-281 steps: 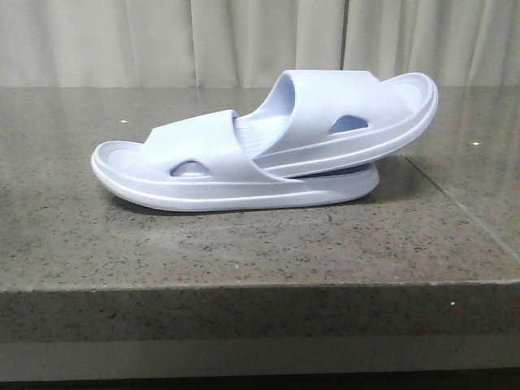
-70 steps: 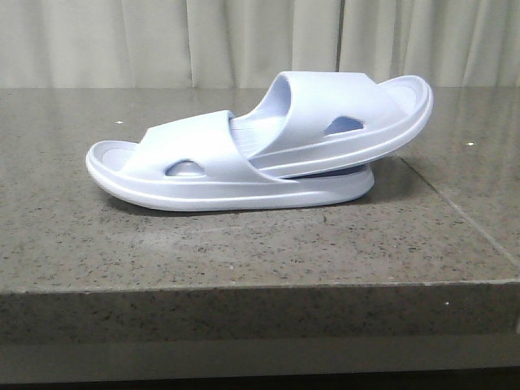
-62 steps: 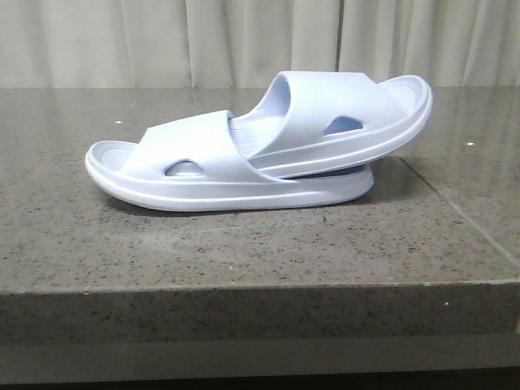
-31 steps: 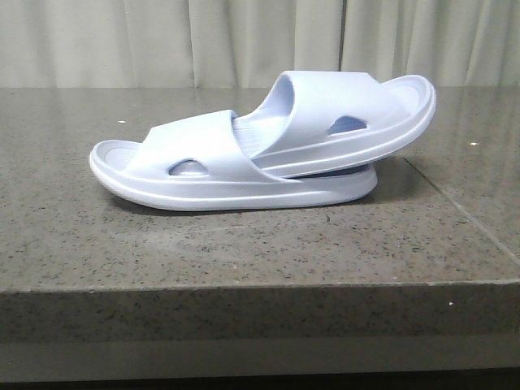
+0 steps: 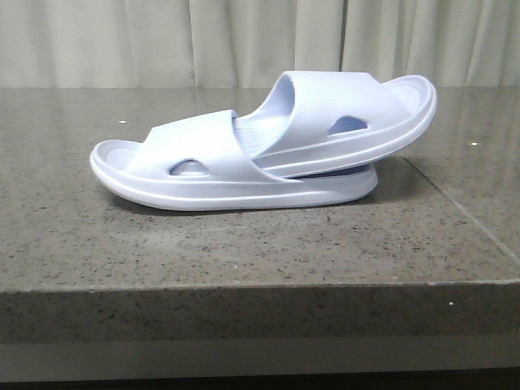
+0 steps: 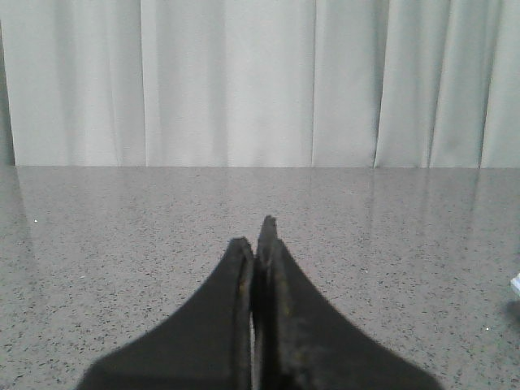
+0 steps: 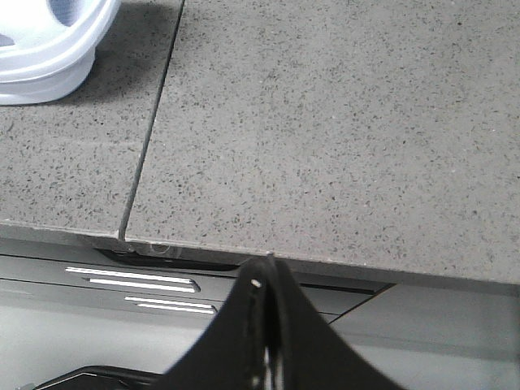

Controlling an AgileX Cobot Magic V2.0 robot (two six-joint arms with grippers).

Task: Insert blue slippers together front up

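Observation:
Two blue slippers lie nested on the grey stone table (image 5: 244, 252). The lower slipper (image 5: 195, 175) lies flat on its sole. The upper slipper (image 5: 349, 114) has its end pushed under the lower one's strap and its other end tilts up to the right. The right wrist view shows an end of a slipper (image 7: 49, 49) at a corner. My left gripper (image 6: 258, 236) is shut and empty over bare table, with a sliver of slipper (image 6: 515, 284) at the view's edge. My right gripper (image 7: 268, 272) is shut and empty at the table's front edge. Neither gripper shows in the front view.
A pale curtain (image 5: 244, 41) hangs behind the table. A seam (image 5: 463, 215) runs across the table right of the slippers, also in the right wrist view (image 7: 154, 114). Below the table's front edge is a dark panel with bright strips (image 7: 138, 280).
The slippers appear a few pixels to the right of where they were a second ago, back at their earliest position. No arm shows in the front view throughout.

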